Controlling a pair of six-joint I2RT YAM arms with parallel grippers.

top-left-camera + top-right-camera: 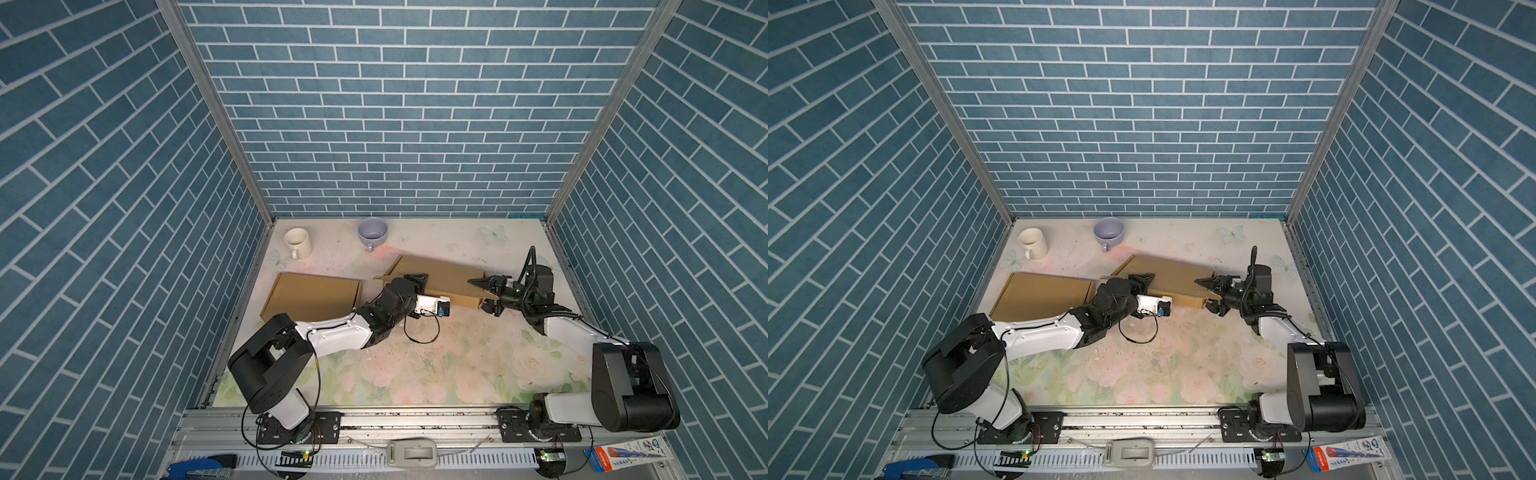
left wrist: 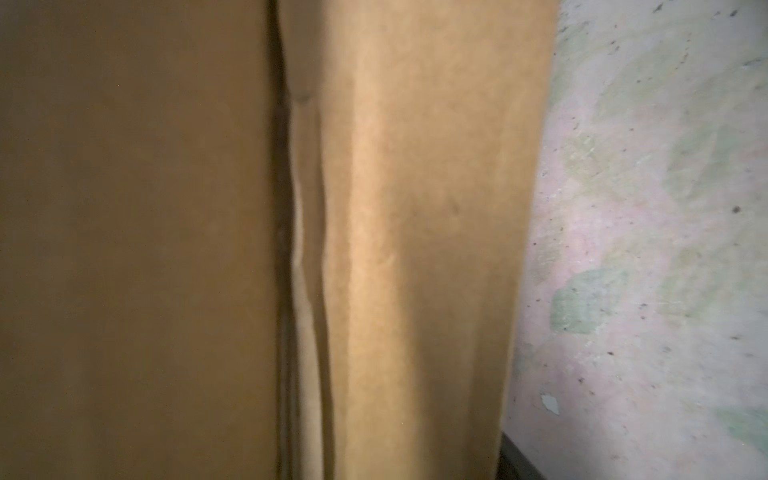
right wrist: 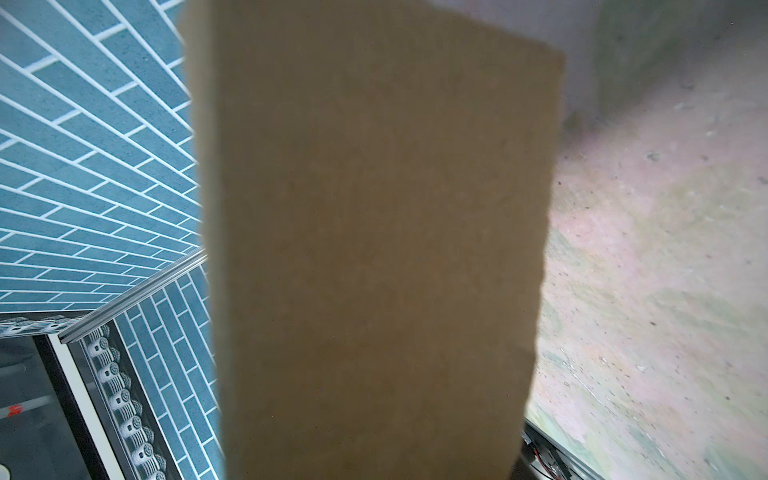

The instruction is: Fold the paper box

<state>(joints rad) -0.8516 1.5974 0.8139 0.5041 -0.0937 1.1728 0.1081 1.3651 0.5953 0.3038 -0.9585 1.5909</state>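
Table: we see a floral-print tabletop (image 1: 415, 365) carrying everything; the lilac ceramic cup (image 1: 372, 233) at its far edge is our landmark
Task box: the half-folded brown cardboard box (image 1: 440, 272) lies on the table just nearer the robot than the cup; it stretches away from the cup towards the right arm's side
Other box: a flat closed brown cardboard box (image 1: 311, 297) lies nearer the robot than the cup, on the left arm's side
Handling: we judge the task box light, thin and springy; it is stiff only between creases, likely to slide on the table and to dent under a hard pinch
Hold: we would take it by flap edges close to a crease; the opposite end needs bracing
Axis: the long axis runs across the table away from the cup; its end flap (image 3: 374, 249) points at the right arm
Right: the right gripper (image 1: 482, 295) holds that flap between its jaws, at the end farthest from the cup
Left: the left gripper (image 1: 417, 279) sits at the end nearest the cup; we cannot tell its jaw state
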